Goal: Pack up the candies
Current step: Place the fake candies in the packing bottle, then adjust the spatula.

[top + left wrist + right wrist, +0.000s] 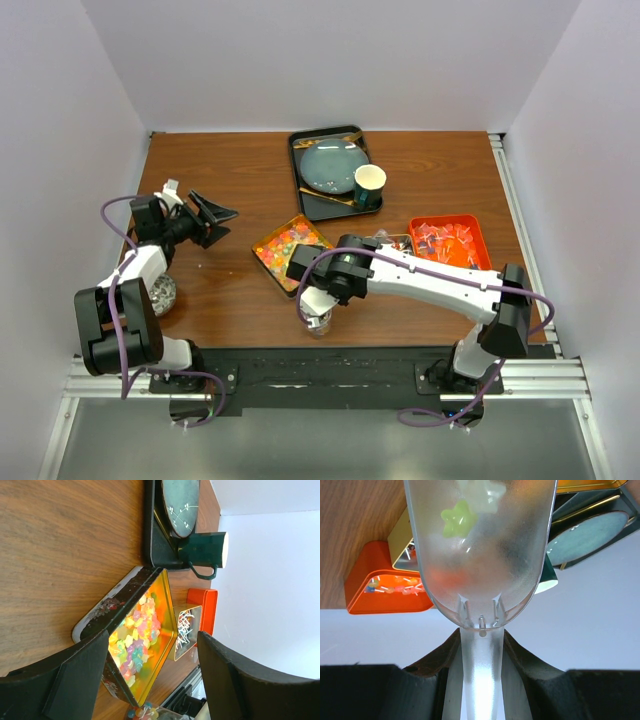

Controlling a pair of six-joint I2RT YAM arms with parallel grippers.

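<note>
2 star-shaped candies (455,517), 1 green and 1 whitish, sit in the bowl of the clear scoop (480,570), and your right gripper (481,652) is pinched tight on its handle. From above, that scoop hangs close to the near edge, about midway along it, over what looks like a small clear jar (318,322). The arm hides most of the jar, so I can't be sure how full it is, though the left wrist view catches a few coloured pieces at that spot.

Just beyond, toward the middle of the worktop, the open tin (257,243) holds a thick bed of the same candies. Near the right edge, the orange bin (481,236) is heaped with red, blue and white wrapped pieces (445,243).

Your left gripper (218,222) hovers near the left edge, fingers spread wide with nothing between them.

I'd judge you're early in the job: 1 scoop-load is at the jar, while the bulk of both kinds waits to be packed.

A black tray (298,150) with a plate (330,165) and green cup (369,185) sits at the far edge, away from the work.
</note>
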